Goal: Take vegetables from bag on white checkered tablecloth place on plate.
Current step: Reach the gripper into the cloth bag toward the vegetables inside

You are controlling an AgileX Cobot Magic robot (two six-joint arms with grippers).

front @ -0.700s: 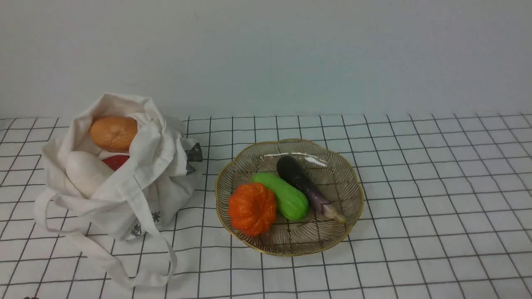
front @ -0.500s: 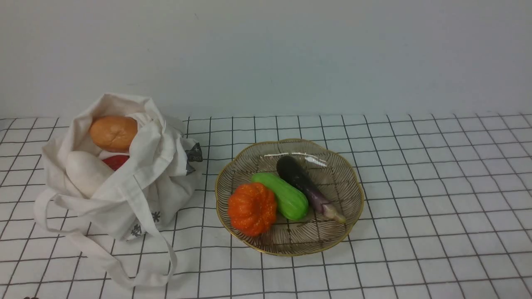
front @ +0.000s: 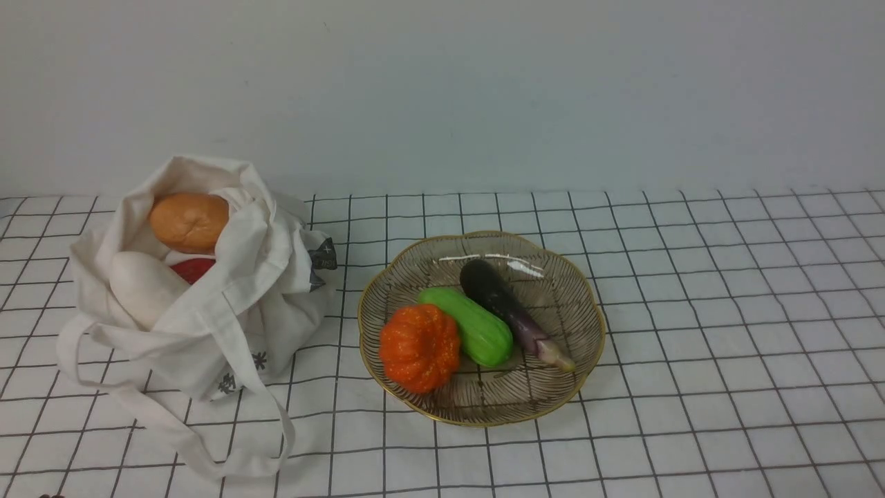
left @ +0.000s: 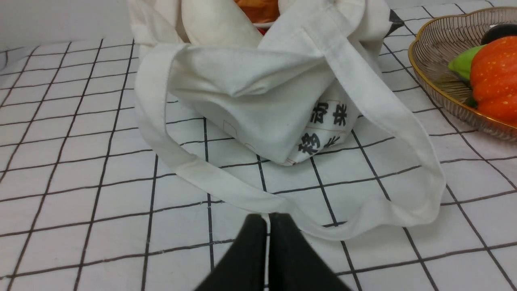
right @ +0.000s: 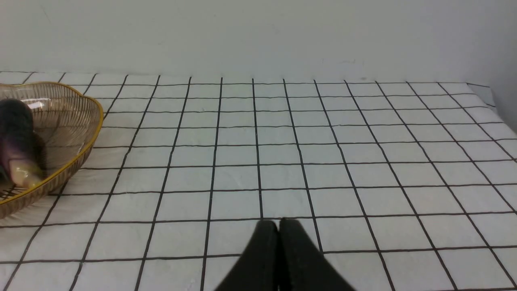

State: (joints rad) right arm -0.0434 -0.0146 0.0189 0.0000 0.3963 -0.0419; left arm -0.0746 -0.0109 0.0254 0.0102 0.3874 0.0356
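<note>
Left black pincer (left: 267, 220) closed, empty, near off-white cloth bag (left: 250, 93), smooth white radish (front: 142, 287) apparently inside, right pincer (right: 278, 224) closed, empty.

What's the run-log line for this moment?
left gripper shut | right gripper shut | white radish in bag | plate: pumpkin, cucumber, eggplant

Only legible text: black Chinese characters (left: 319, 121) printed low on the bag (left: 250, 93), on its near right corner. 移, 动 and 来 are readable; a fourth is cut off at the fold. The dark side tag (front: 323, 254) carries small white marks, too small to read.
</note>
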